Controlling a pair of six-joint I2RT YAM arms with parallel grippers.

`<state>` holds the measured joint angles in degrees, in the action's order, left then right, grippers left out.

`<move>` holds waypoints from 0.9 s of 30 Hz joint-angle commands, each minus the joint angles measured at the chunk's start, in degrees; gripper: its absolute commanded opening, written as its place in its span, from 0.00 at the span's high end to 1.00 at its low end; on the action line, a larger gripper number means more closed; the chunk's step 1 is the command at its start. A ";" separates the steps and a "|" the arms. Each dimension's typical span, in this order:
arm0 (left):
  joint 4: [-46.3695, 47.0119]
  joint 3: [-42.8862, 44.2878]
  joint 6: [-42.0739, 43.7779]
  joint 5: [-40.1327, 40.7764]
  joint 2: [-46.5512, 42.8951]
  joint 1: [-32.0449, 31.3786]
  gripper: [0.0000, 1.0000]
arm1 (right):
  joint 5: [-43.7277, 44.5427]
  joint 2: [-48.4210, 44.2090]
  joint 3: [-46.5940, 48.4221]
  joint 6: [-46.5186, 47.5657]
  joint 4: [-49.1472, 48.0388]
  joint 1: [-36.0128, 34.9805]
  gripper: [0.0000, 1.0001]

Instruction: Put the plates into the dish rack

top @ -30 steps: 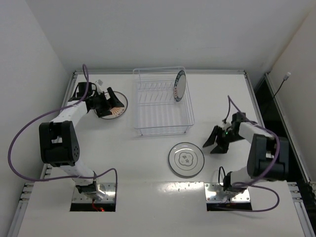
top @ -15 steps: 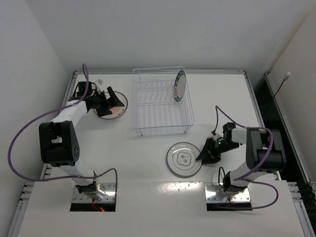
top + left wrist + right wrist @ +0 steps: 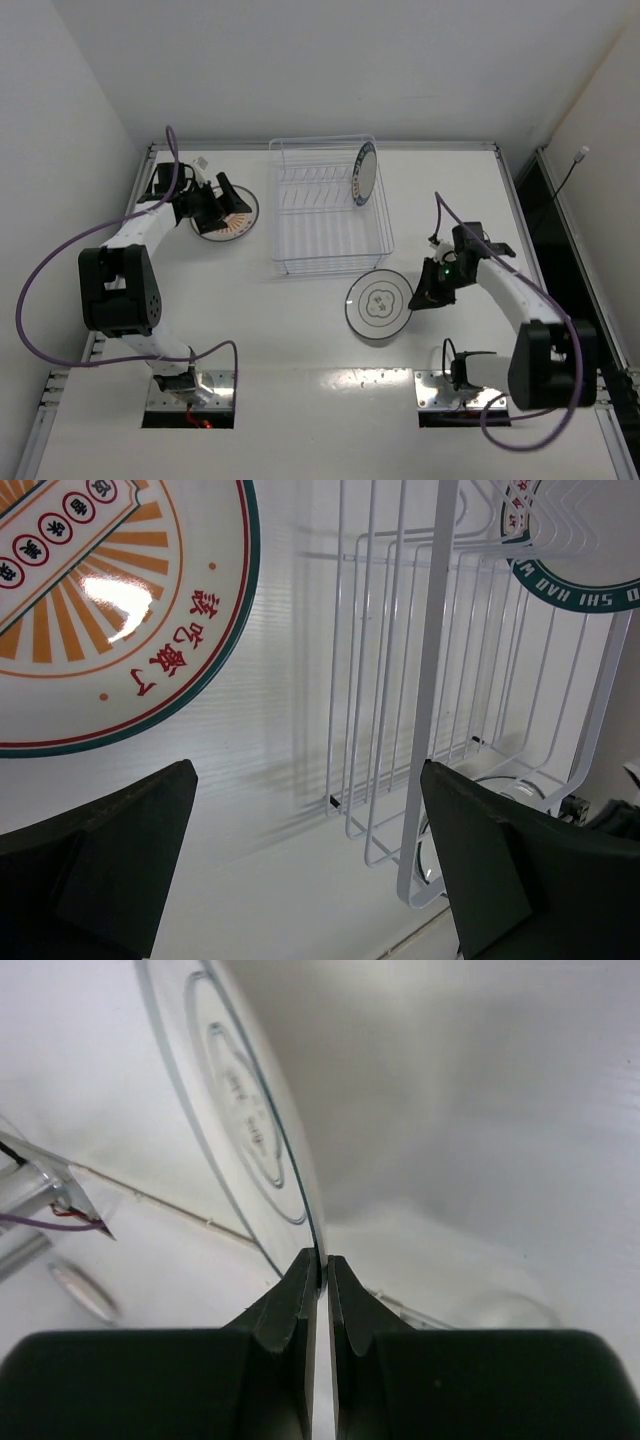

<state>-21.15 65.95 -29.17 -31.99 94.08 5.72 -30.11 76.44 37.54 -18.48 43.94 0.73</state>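
Observation:
The plate with the small grey centre motif (image 3: pixel 378 303) hangs lifted off the table, just in front of the dish rack (image 3: pixel 329 206). My right gripper (image 3: pixel 417 297) is shut on its right rim; in the right wrist view the fingertips (image 3: pixel 322 1272) pinch the plate's edge (image 3: pixel 240 1120). A teal-rimmed plate (image 3: pixel 363 173) stands upright in the rack's right end. The orange sunburst plate (image 3: pixel 228 213) lies flat at the left. My left gripper (image 3: pixel 222 204) hovers open over it. The left wrist view shows the sunburst plate (image 3: pixel 100 610) and the rack's wires (image 3: pixel 430 680).
A raised lip (image 3: pixel 320 145) runs along the table's far edge, with white walls close on the left and behind. The arm bases (image 3: pixel 190 395) sit at the near edge. A purple cable (image 3: pixel 40 280) loops off the left arm.
My right gripper moved left to the grey-motif plate, shut on its right rim, and lifted it slightly toward the rack. The left arm has stayed still.

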 commanded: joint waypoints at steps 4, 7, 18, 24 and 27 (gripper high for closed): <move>1.81 1.46 -0.62 -0.80 0.14 0.52 0.06 | 9.87 -17.98 7.80 -6.82 13.09 -3.63 0.99; 1.81 1.46 -0.63 -0.80 0.14 0.52 0.06 | 14.79 -21.42 13.86 -8.15 16.25 -3.63 0.99; 1.28 1.99 -0.63 -0.27 0.14 0.52 0.06 | 26.32 -15.45 39.35 -6.92 22.33 -3.63 1.00; 1.28 1.99 -0.10 0.26 0.14 0.52 0.06 | 26.33 -6.94 49.38 -6.92 15.66 -3.63 1.00; -0.55 1.99 -0.63 3.33 0.14 0.52 0.06 | 27.82 -2.19 51.66 -7.71 10.03 -5.65 1.00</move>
<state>-21.06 65.95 -29.63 -30.79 94.21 5.72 -3.95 70.70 86.48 -24.67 61.47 -3.27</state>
